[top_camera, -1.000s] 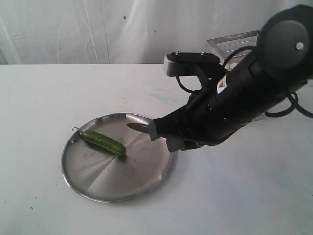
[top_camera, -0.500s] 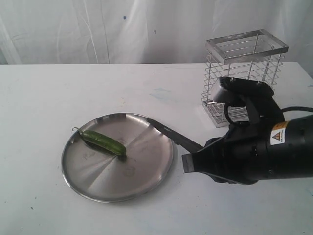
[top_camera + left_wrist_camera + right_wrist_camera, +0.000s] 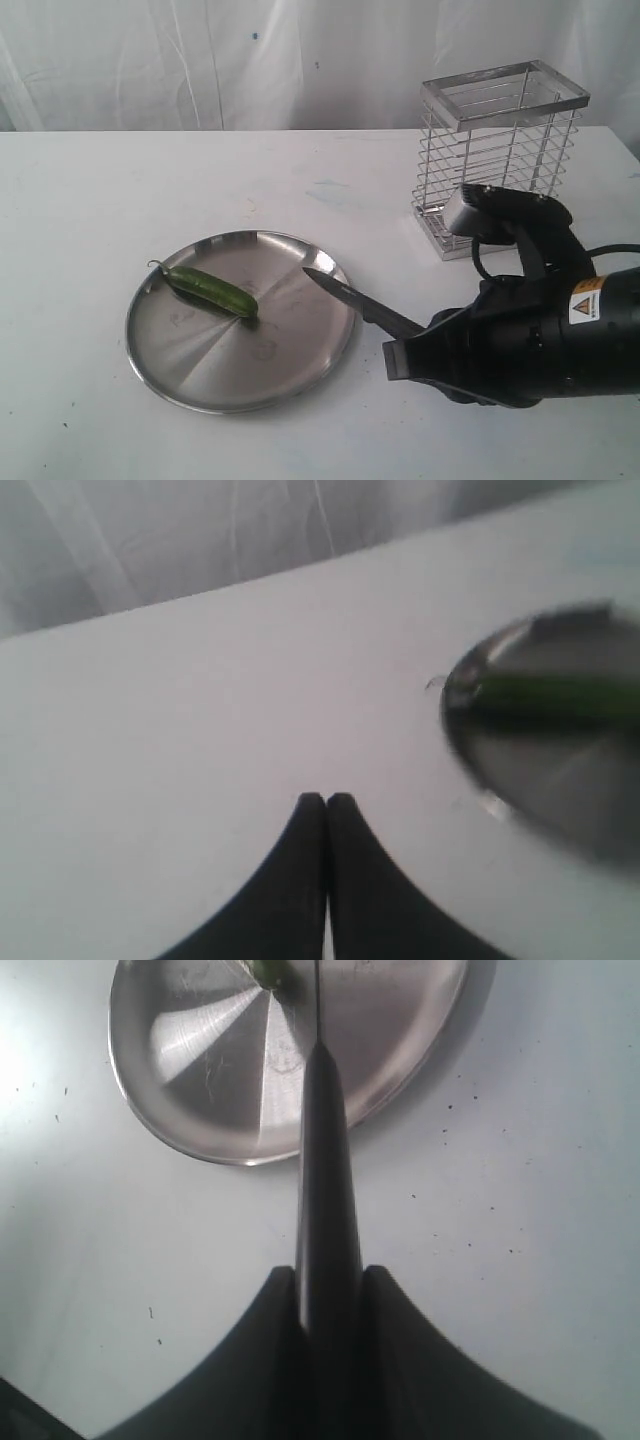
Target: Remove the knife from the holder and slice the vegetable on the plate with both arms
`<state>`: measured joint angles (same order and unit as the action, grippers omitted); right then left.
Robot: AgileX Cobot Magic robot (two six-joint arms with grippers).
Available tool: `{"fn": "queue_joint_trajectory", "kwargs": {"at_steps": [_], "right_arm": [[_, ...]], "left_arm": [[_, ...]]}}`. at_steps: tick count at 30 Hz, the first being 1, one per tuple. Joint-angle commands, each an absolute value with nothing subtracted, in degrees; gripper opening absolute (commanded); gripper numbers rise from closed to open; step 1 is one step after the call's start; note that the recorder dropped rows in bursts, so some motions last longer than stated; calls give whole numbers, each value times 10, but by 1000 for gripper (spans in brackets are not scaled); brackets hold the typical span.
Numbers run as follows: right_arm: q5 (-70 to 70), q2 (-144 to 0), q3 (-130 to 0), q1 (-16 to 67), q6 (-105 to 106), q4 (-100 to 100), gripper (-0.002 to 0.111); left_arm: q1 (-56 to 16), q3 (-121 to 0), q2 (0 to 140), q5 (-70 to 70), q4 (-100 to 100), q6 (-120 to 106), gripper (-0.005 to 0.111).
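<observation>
Exterior view: holder (image 3: 497,160) stands behind knife (image 3: 358,299).

Your right arm (image 3: 545,340) has swung out from over the plate (image 3: 190,400) and now sits low at the right edge of the exterior view, so the holder (image 3: 500,120) it was hiding 1 s ago stands mostly in sight. The knife (image 3: 362,298) went with it. Its tip hung over the plate's far part and now pokes just inside the right rim. In the last 0.5 s the arm sank slightly and the blade slid nearer the camera.
</observation>
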<state>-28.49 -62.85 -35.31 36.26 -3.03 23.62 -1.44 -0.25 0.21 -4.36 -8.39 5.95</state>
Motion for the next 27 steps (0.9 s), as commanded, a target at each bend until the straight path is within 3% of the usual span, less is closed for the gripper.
{"fn": "queue_joint_trajectory", "kwargs": {"at_steps": [1,8,12,15,18,20,22,25,27], "right_arm": [[-281,-623,-352,359,-26,240,0],[-282,-623,-354,359,3,241,0],[-278,-625,-356,359,37,242,0],[-261,-636,-362,359,75,242,0],[-230,-665,-369,359,121,245,0],[-220,-688,-377,359,134,257,0],[-211,-709,-386,359,134,261,0],[-189,-730,-397,359,134,261,0],[-174,-733,-401,359,134,261,0]], "left_arm": [[-14,0,0,35,114,270,0],[-14,0,0,56,163,345,0],[-11,0,0,300,194,221,0],[-11,-35,42,506,438,39,0],[-14,-123,133,558,607,-34,0],[-14,-172,212,519,543,-94,0],[-14,-237,311,392,349,-130,0],[-19,-371,452,62,0,24,0],[-37,-451,539,-122,-109,156,0]]}}
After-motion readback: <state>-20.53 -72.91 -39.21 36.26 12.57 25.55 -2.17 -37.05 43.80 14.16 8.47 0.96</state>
